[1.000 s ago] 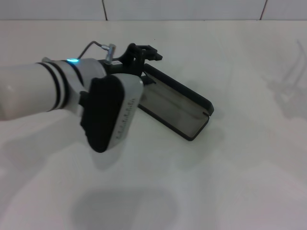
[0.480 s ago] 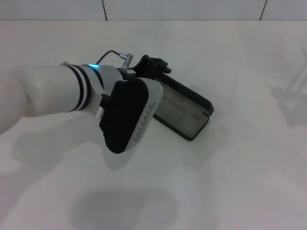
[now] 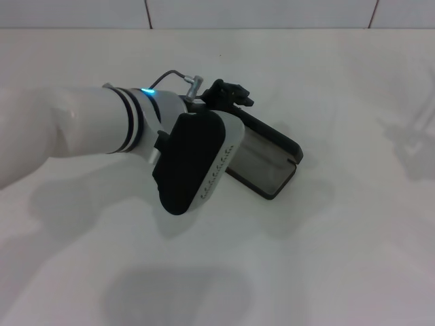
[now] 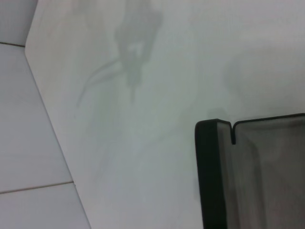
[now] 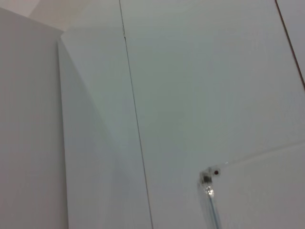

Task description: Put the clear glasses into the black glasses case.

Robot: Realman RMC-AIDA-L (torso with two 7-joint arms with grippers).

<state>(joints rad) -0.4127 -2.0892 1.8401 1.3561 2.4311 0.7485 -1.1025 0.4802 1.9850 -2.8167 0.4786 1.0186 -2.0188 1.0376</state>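
The black glasses case [image 3: 275, 163] lies open on the white table, its grey lining facing up. My left arm reaches over the case's left half and hides it. The left gripper [image 3: 230, 93] hangs above the case's far rim. The left wrist view shows one corner of the black glasses case [image 4: 209, 181] with its grey inside. A faint shadow lies on the table at the right edge of the head view. A clear arm with a small hinge, part of the clear glasses [image 5: 208, 187], appears in the right wrist view. My right gripper is out of view.
The white table [image 3: 326, 258] spreads in front of and to the right of the case. A tiled white wall [image 3: 258, 12] runs along the back. The table's edge [image 4: 50, 119] against the wall shows in the left wrist view.
My left arm has moved right, covering more of the open case, and its gripper has shifted right along the case's far rim. The case has not moved.
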